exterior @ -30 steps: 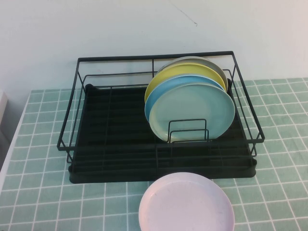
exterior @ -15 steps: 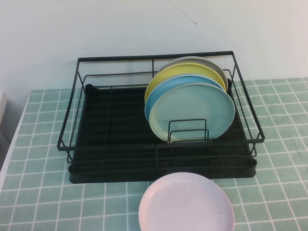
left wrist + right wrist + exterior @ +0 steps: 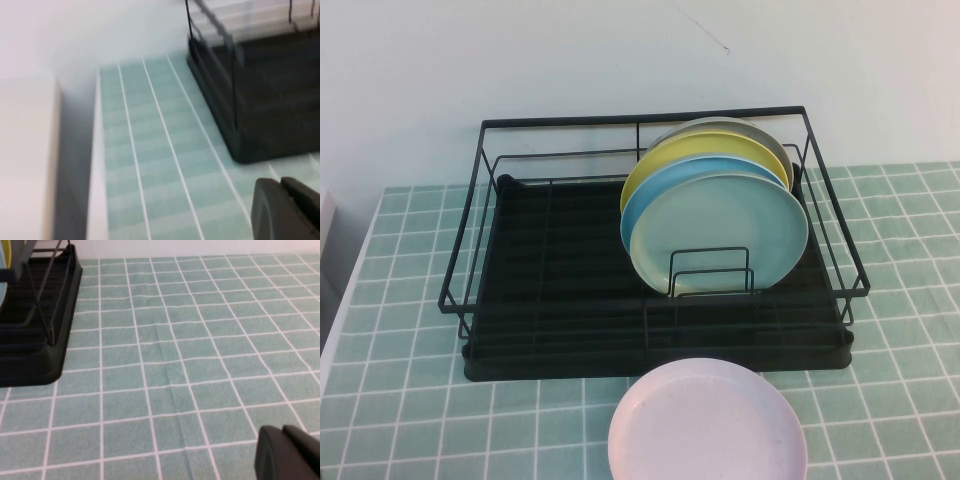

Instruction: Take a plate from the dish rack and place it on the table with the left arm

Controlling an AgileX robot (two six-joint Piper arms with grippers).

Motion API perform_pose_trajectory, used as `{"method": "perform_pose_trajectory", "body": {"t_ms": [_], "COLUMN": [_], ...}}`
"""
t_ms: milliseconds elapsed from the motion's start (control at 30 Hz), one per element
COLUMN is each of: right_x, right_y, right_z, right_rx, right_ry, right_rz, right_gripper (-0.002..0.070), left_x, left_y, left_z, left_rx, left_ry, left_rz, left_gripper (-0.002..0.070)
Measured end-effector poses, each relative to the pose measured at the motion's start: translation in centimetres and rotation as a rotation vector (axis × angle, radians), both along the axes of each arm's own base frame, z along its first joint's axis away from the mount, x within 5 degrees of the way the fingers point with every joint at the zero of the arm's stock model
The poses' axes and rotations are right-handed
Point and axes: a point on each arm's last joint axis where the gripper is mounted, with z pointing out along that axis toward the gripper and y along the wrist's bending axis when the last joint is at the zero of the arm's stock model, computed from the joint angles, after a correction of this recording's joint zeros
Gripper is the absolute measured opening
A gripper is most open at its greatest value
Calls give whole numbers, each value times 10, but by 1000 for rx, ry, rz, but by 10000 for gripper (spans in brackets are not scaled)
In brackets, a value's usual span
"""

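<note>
The pale mint-green plate (image 3: 720, 232) stands upright at the front of a row of plates in the right half of the black dish rack (image 3: 550, 270). Neither arm shows in the high view. My left gripper (image 3: 281, 186) is shut and empty, low over the tiled table (image 3: 160, 150) beside the rack's corner (image 3: 260, 120), away from the plates. My right gripper (image 3: 283, 433) is shut and empty over bare tiles (image 3: 200, 340), with the rack's other corner (image 3: 35, 340) off to the side.
A sky-blue plate (image 3: 650, 195), a yellow plate (image 3: 675, 155) and a grey plate (image 3: 760, 128) stand behind the mint one. A pale pink plate (image 3: 708, 425) lies on the table in front of the rack. The table's left edge (image 3: 97, 165) borders a pale block (image 3: 25, 160).
</note>
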Motion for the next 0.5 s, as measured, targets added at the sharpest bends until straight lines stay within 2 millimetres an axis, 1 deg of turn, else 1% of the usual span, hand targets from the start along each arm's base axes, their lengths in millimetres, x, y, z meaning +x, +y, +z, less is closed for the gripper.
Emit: {"method": "perform_pose_trajectory", "body": {"t_ms": [67,167,200,300,333,367,467,500], "right_x": [0,0,0,0,0,0,0,0], "right_y": [0,0,0,0,0,0,0,0], "right_z": [0,0,0,0,0,0,0,0], "right_rx": [0,0,0,0,0,0,0,0], "right_ry": [0,0,0,0,0,0,0,0], "right_rz": [0,0,0,0,0,0,0,0], "right_gripper": [-2,-2,-2,-2,-2,-2,-2,-2], "left_x": [1,2,1,-5,-8,-11,-26,-30], "left_y": [1,4,5,10,11,14,27,31], "left_z": [8,25,36,57,62,69,84,87], "left_rx": [-10,-33,-48,-86,-129,-204,-598,-702], "left_ry": [-84,-274,-394,-633,-695,-771,-991,-1048], "left_rz": [13,43,61,99,112,124,138,137], "left_gripper": [-3,-3,-3,-3,-3,-3,-3,-3]}}
